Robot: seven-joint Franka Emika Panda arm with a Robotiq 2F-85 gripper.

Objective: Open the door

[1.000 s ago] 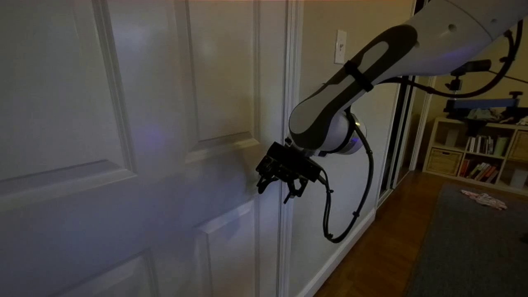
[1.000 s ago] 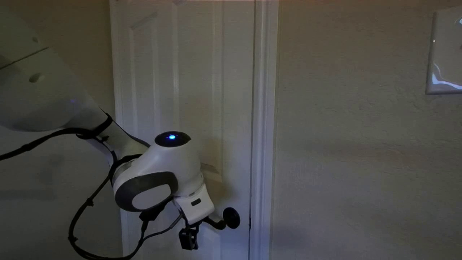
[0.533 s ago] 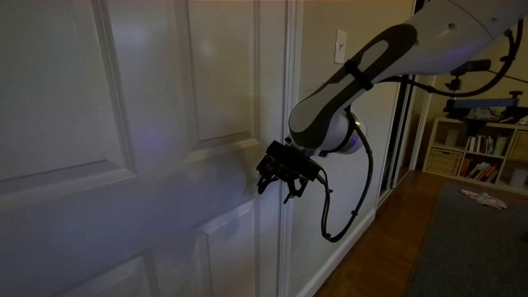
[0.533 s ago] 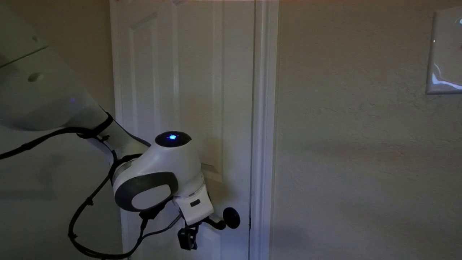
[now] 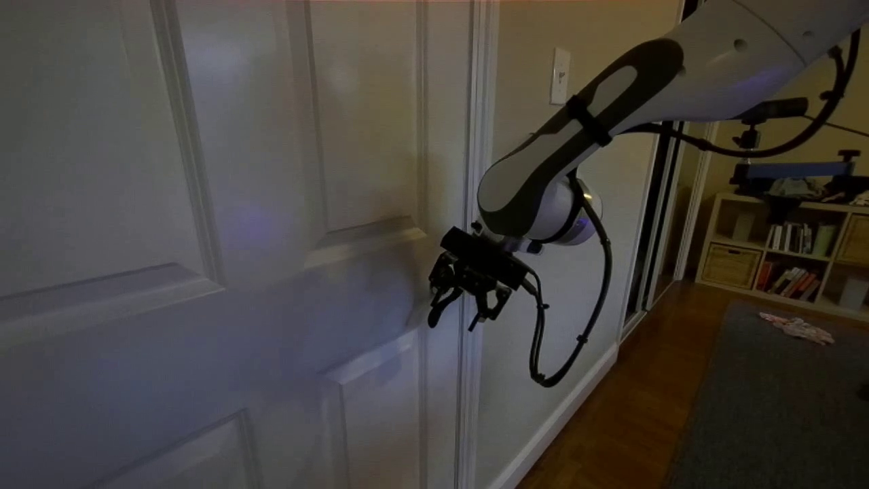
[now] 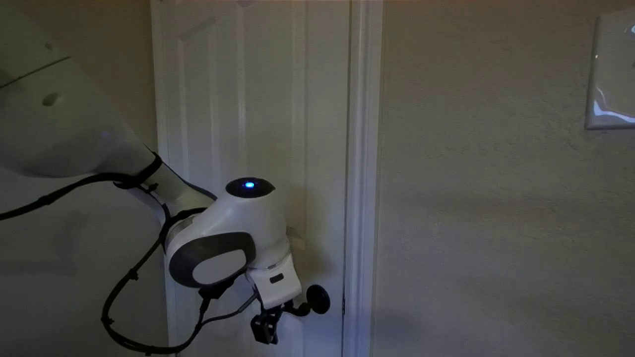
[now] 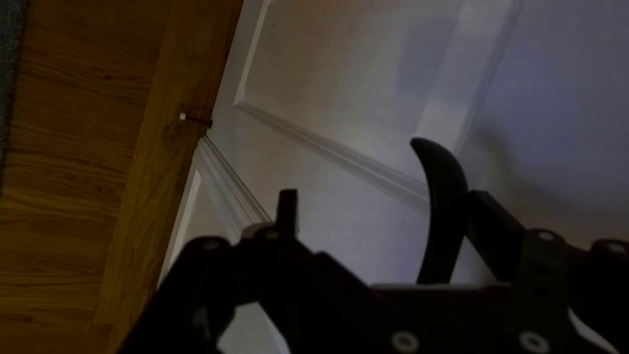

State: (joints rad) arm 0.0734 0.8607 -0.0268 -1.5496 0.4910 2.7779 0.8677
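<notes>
The white panelled door [image 5: 265, 285] stands shut in its frame; it also shows in an exterior view [image 6: 268, 109] and the wrist view [image 7: 354, 221]. Its black lever handle [image 7: 442, 211] is a curved bar in the wrist view. An exterior view shows its round base [image 6: 318, 299], with the lever reaching left to my gripper [image 6: 265, 327]. The lever's curved end [image 5: 440, 314] shows in an exterior view. My gripper [image 7: 385, 204] is open, with the lever between its fingers, close against the right finger; I cannot tell whether they touch. The left finger is apart from it.
The door frame [image 5: 478, 204] and a wall with a light switch [image 5: 560, 76] are beside the door. A small doorstop [image 7: 196, 119] sticks out near the wooden floor [image 7: 83, 196]. A shelf [image 5: 747, 248] and a rug [image 5: 767, 407] are farther off.
My arm and gripper have moved slightly toward the handle's round base. The lever's curved end shows more clearly beside the gripper. The door has not visibly moved.
</notes>
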